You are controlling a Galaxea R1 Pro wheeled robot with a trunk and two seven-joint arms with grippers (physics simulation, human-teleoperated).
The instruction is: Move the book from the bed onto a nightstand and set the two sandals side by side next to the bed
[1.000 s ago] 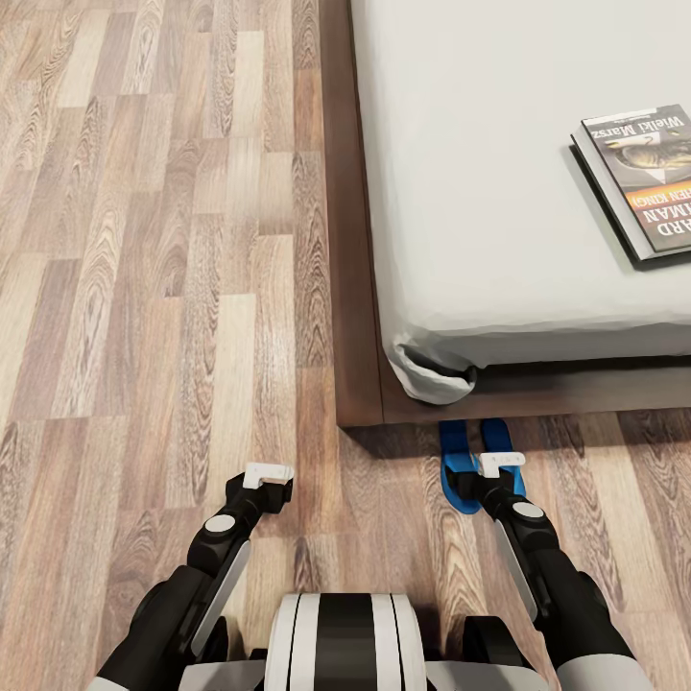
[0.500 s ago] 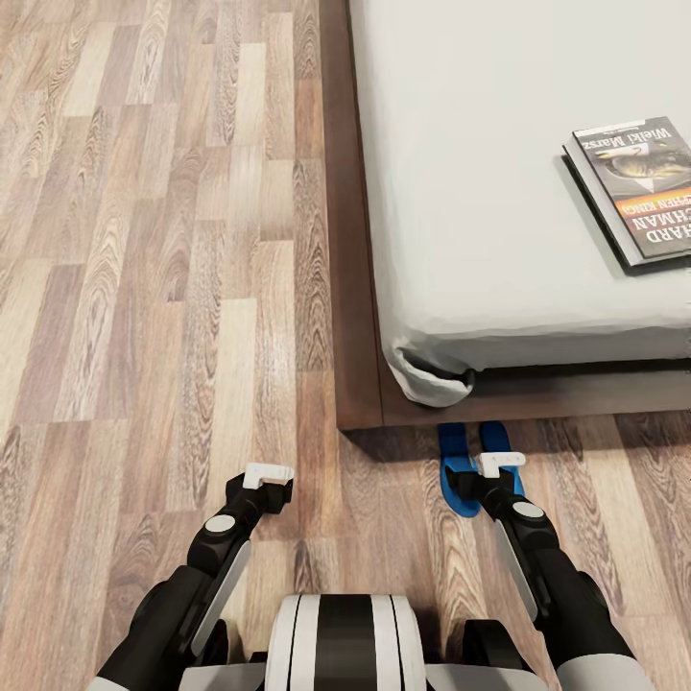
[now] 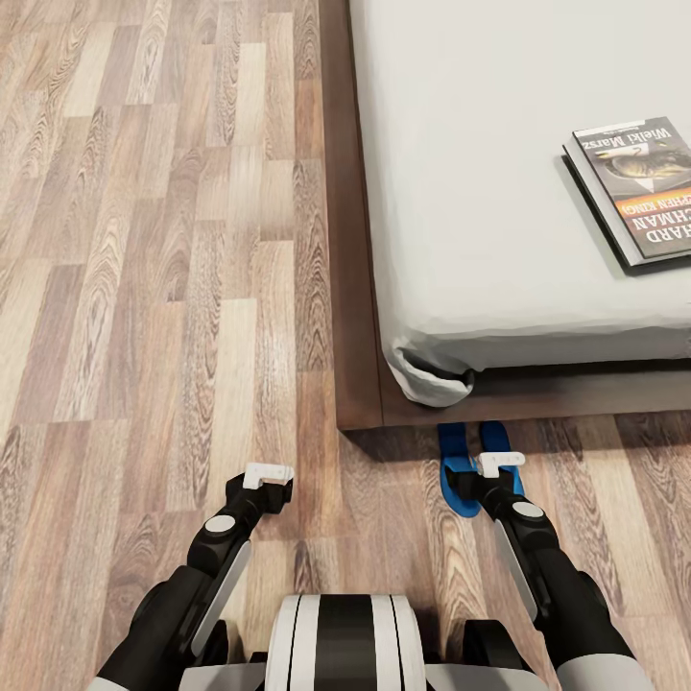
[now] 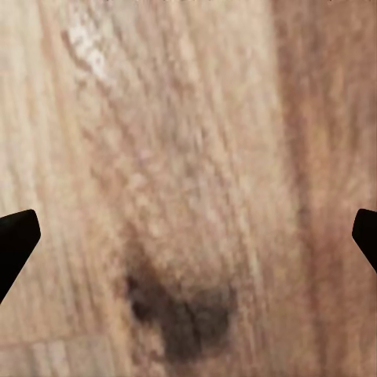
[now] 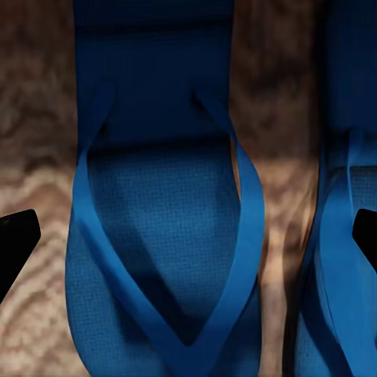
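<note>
both arms low and forward, left gripper (image 3: 268, 473) and right gripper (image 3: 502, 463) spread wide, empty

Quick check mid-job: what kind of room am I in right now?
Most likely a bedroom: a low bed with a dark wood frame and grey mattress, a book lying on it, and two blue sandals side by side on the wood-plank floor at its edge.

— How many sandals?
— Two, both blue: one sandal (image 3: 453, 459) at the left and a second sandal (image 3: 495, 438) just right of it, near the bed's near edge.
— Books?
— One book (image 3: 641, 192), far right.
— Beds?
— One bed (image 3: 499, 192).
— Grippers?
— Two: left gripper (image 3: 268, 473), right gripper (image 3: 502, 463).
</note>
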